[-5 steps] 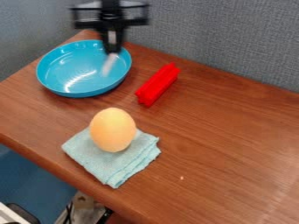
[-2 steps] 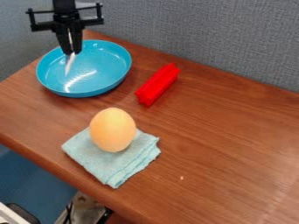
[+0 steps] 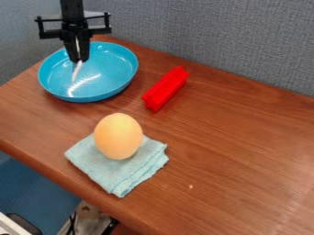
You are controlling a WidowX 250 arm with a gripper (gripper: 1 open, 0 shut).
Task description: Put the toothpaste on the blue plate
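Far left: blue plate (image 3: 88, 73) on the wooden surface (image 3: 233, 128), near the back left corner, in front of the grey fabric wall (image 3: 233, 37). Gripper (image 3: 79, 57) hangs straight down over the plate's inside, a black crossbar above it. Jaws pressed nearly together, pinching the toothpaste (image 3: 79, 67), which shows only as a small whitish sliver hanging below the tips, over the plate's inner floor. Cannot tell if the tube's lower end touches the plate. Pale glare streaks on the plate floor, nothing else made out inside it.

Right of the plate, just beside its rim but apart: red rectangular block (image 3: 164, 88), lying flat, angled diagonally with its far end pointing up-right. Not in the gripper's way.

Front centre: light-blue folded cloth (image 3: 117, 161), near the surface's front edge, corners slightly rumpled. On top of it an orange-tan egg-shaped thing (image 3: 117, 136), upright, covering the cloth's back part. Both well apart from the plate and the block.

Right half of the surface: bare wood grain, one tiny pale speck near the front.
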